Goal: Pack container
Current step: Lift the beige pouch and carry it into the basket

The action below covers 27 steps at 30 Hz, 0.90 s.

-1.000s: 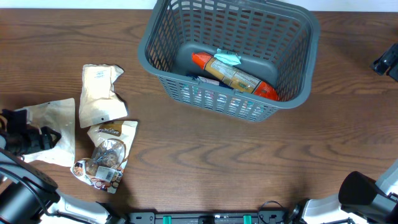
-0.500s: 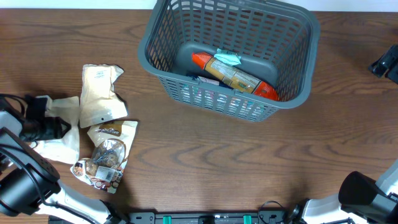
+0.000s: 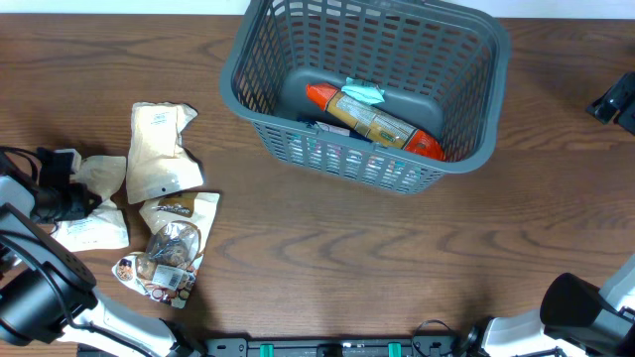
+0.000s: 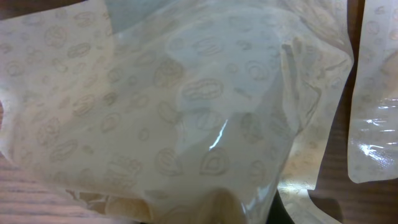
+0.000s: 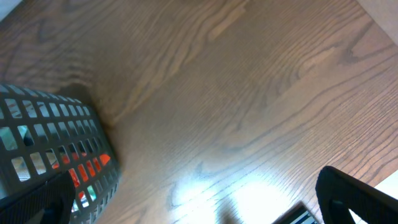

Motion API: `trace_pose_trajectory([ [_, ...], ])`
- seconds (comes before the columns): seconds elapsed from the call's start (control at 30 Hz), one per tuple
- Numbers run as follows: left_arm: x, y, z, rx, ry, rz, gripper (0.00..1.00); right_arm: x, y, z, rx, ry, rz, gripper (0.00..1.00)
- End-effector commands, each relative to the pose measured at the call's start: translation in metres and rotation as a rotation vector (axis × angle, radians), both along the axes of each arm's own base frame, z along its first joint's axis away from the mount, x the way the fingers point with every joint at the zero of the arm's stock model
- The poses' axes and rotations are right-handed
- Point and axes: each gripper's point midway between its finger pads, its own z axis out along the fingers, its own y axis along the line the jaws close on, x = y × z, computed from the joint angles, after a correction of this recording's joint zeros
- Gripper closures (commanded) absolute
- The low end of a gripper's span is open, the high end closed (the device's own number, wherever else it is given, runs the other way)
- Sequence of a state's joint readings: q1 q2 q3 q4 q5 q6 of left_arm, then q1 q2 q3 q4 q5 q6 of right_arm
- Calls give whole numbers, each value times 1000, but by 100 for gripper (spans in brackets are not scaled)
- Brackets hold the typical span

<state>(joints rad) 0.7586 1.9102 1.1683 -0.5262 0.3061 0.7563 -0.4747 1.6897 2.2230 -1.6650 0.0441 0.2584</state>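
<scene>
The container (image 3: 349, 161), a dark grey slotted basket, stands at the back centre with an orange-ended packet (image 3: 373, 120) lying inside. At the far left my left gripper (image 3: 75, 194) is shut on a cream printed pouch (image 3: 97, 224), which is bunched up around the fingers. That pouch (image 4: 186, 106) fills the left wrist view and hides the jaws. My right gripper (image 3: 615, 99) is at the right edge, well away from the basket. In the right wrist view my right gripper (image 5: 199, 208) stands open over bare wood, with the container (image 5: 56, 143) at the left.
Two more pouches lie right of the held one: a cream one (image 3: 159, 149) and a windowed snack pouch (image 3: 169, 248) nearer the front. The cream one's edge (image 4: 373, 118) shows in the left wrist view. Brown wood table (image 3: 397, 258) spans the middle.
My left gripper slid right onto the cream pouch and closed on it; the pouch has crumpled and shifted toward the other pouches. The right arm and the basket have not moved.
</scene>
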Motion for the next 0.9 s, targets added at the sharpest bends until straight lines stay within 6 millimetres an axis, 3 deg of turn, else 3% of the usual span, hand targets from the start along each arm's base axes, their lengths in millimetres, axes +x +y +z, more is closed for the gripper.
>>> trace_pose_trajectory([
  [0.0,17,18,43,90,-74,34,94,-1,0,-1,-2,8,10,1],
  [0.17,60,32,160,200,-345,75,95,-1,0,-1,-2,7,11,1],
  [0.27,85,23,235,264,-513,62,94,-1,1,-1,1,6,12,1],
  [0.37,108,-4,299,319,-656,-9,94,0,3,-1,12,1,18,1],
  [0.47,134,-53,348,305,-798,-132,94,1,5,-1,23,-5,24,1],
  [0.63,167,-175,400,170,-1020,-449,94,2,8,-2,28,-3,32,1],
  [0.73,168,-251,416,59,-1114,-640,94,2,10,-2,29,1,37,1],
  [0.77,163,-283,420,-2,-1140,-727,94,2,10,-2,30,2,38,1],
  [0.87,145,-351,425,-130,-1177,-905,94,1,11,-3,33,5,39,1],
])
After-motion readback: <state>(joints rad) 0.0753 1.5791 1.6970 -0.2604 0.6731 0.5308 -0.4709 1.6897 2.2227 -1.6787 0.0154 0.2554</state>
